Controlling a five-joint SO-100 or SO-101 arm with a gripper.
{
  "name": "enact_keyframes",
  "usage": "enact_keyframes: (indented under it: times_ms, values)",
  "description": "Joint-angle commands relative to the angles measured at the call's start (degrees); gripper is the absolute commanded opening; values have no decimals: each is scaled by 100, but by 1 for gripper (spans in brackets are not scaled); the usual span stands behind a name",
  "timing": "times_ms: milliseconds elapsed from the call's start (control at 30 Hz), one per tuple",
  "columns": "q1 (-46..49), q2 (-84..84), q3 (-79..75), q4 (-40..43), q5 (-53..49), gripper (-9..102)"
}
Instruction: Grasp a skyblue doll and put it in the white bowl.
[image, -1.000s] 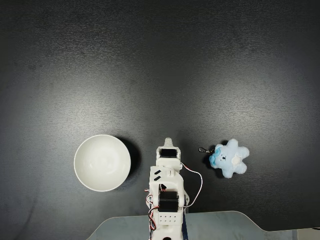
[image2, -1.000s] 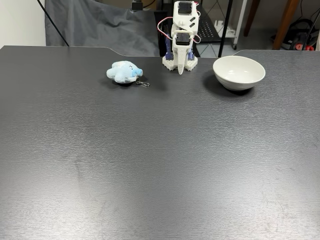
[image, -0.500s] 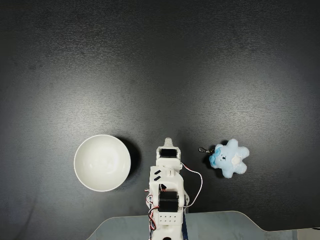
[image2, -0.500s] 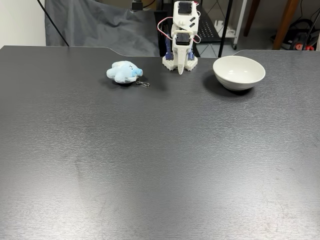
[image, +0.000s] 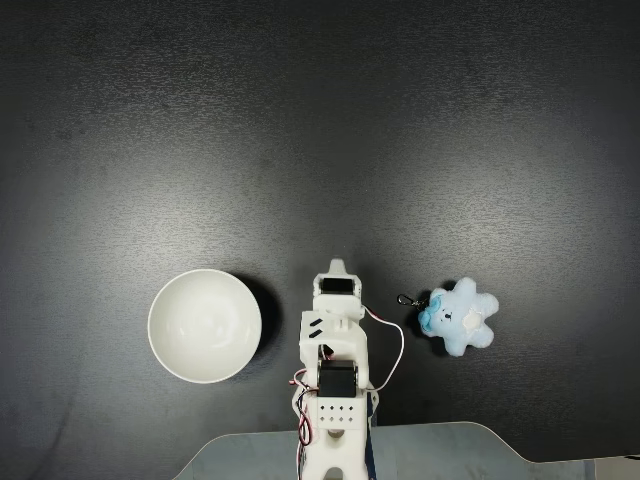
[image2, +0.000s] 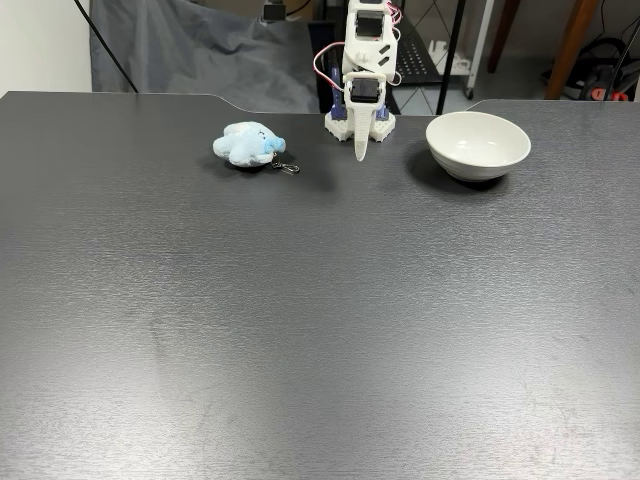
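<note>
the arm (image: 333, 370) sits folded at the near edge of the dark bench (image: 320, 140) in a fixed view from above, its white links and black servos stacked over the base, red and white wires looping off its right side. the hand (image: 337, 266) points away from the base, its tip a narrow white point; in a fixed view from across the bench the hand (image2: 361, 155) hangs tip-down just above the surface, the two fingers pressed into one tapering spike with no gap seen between them, and nothing is held. the doll (image: 459, 316) lies flat on the bench to the right of the arm in the view from above — near it but not touching, its metal clasp (image: 405, 299) pointing toward the arm. from across the bench the doll (image2: 247, 143) appears on the left of the arm, the clasp (image2: 287, 167) beside it. the bowl (image: 204, 325) stands upright on the other side of the arm, empty, its inside glossy — from across the bench the bowl (image2: 478, 145) is at the right.
</note>
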Motion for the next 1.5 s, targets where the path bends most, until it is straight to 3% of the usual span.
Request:
enact_keyframes:
  times_ms: [0,167,267,467,733,1033,1467]
  values:
    - [79,-158,-1090,-404,-44,-1]
    - [70,-554,-2689,-264,-44,-1]
    - [70,-1239,-3894,308,-44,-1]
    - [132,-2206,-6249,2303,-44,-1]
    - [686,-2936,-7655,5071,-53,-1]
    - [2874,-3489,-7699,5106,-272,-1]
    - [5933,-3524,-7664,5106,-2725,-1]
